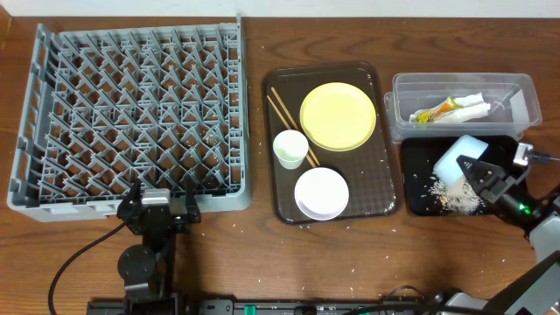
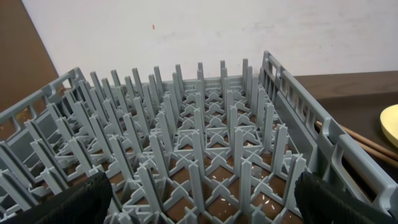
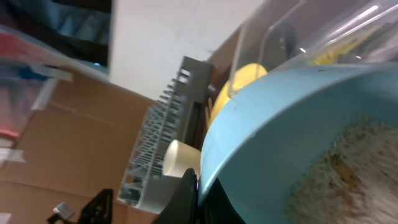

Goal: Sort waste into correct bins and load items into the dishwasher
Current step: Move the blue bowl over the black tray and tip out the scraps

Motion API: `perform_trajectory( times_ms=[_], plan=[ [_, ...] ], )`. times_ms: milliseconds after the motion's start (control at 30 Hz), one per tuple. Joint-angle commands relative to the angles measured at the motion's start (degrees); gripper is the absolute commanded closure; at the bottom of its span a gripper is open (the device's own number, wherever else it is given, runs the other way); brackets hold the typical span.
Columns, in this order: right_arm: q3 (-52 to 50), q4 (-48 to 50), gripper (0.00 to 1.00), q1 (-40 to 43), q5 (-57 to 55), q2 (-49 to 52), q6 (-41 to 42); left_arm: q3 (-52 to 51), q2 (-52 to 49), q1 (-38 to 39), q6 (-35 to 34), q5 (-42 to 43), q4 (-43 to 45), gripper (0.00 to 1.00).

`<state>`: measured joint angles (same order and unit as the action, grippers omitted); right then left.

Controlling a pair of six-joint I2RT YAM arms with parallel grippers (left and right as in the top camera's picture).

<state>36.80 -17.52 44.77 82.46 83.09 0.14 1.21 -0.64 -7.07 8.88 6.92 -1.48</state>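
My right gripper (image 1: 477, 175) is shut on the rim of the light blue bowl (image 1: 461, 159), tipped on its side over the black tray (image 1: 418, 166). Whitish rice scraps (image 1: 455, 199) lie on that tray, and more cling inside the bowl (image 3: 292, 124). In the clear tub (image 1: 516, 92) lie the orange-and-green wrapper (image 1: 435, 112) and white napkin (image 1: 477, 107). The yellow plate (image 1: 338, 115), chopsticks (image 1: 289, 118), white cup (image 1: 290, 147) and white bowl (image 1: 321, 193) rest on the brown tray. My left gripper (image 1: 157, 206) stands open, empty, at the front edge of the grey dish rack (image 1: 131, 114).
The brown serving tray (image 1: 385, 188) lies between the rack and the two bins. Rice grains are scattered on the table near the rack's front right corner (image 1: 254, 229). The left wrist view looks across the rack's pegs (image 2: 205, 137) toward a white wall.
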Motion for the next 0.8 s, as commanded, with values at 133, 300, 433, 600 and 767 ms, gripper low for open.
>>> perform_trajectory(
  times_ms=[133,300,433,600,767],
  plan=[
    [-0.5,0.9,0.99,1.1,6.9,-0.3,1.7,-1.0,0.3,-0.2,0.3,0.6,-1.9,0.05],
    [-0.5,4.1,0.99,1.1,6.8,-0.3,6.6,-1.0,0.3,-0.2,0.3,0.6,-1.9,0.05],
    [-0.5,7.2,0.99,1.1,6.8,-0.3,13.7,-1.0,0.3,-0.2,0.3,0.6,-1.9,0.05],
    [-0.5,9.2,0.99,1.5,4.5,-0.3,24.7,-1.0,0.3,-0.2,0.3,0.6,-1.9,0.05],
    [-0.5,9.2,0.99,2.0,3.2,-0.3,31.8,-1.0,0.3,-0.2,0.3,0.6,-1.9,0.05]
  ],
)
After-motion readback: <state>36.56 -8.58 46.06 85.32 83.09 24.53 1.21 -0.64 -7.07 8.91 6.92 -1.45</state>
